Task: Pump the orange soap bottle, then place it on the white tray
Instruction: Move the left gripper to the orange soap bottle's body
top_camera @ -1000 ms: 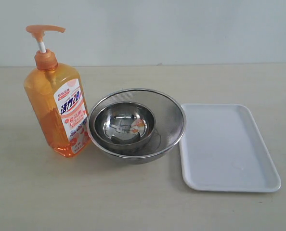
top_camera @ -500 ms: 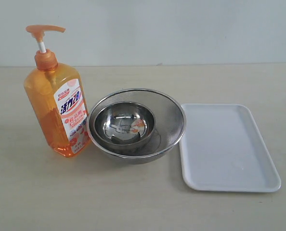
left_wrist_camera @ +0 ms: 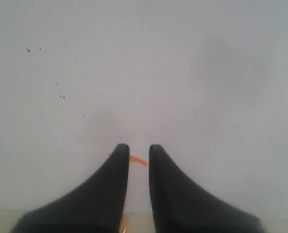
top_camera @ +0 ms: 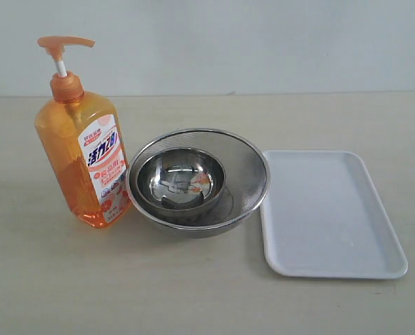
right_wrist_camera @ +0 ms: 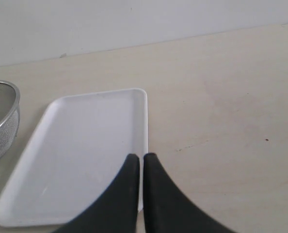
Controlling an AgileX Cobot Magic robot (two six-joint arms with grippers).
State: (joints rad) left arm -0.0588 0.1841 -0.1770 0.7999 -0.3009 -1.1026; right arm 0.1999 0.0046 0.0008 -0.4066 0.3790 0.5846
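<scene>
Orange soap bottle (top_camera: 89,167) stood upright at the left of the bench (top_camera: 193,300), just beside the nested steel bowls (top_camera: 197,181). Risk: it looked tall and narrow, so an off-axis press on the pump would likely tip it into the bowls, and the carry right had to clear them. Left pincer (left_wrist_camera: 139,153) pointed level at the far wall, tips slightly apart, holding nothing. White tray (top_camera: 333,209) lay on the right. Right pincer (right_wrist_camera: 140,160) tilted slightly down toward it, tips together.

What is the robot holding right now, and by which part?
Nothing is held. The orange soap bottle stands untouched in the exterior view, and both wrist views show nothing between the jaws.
</scene>
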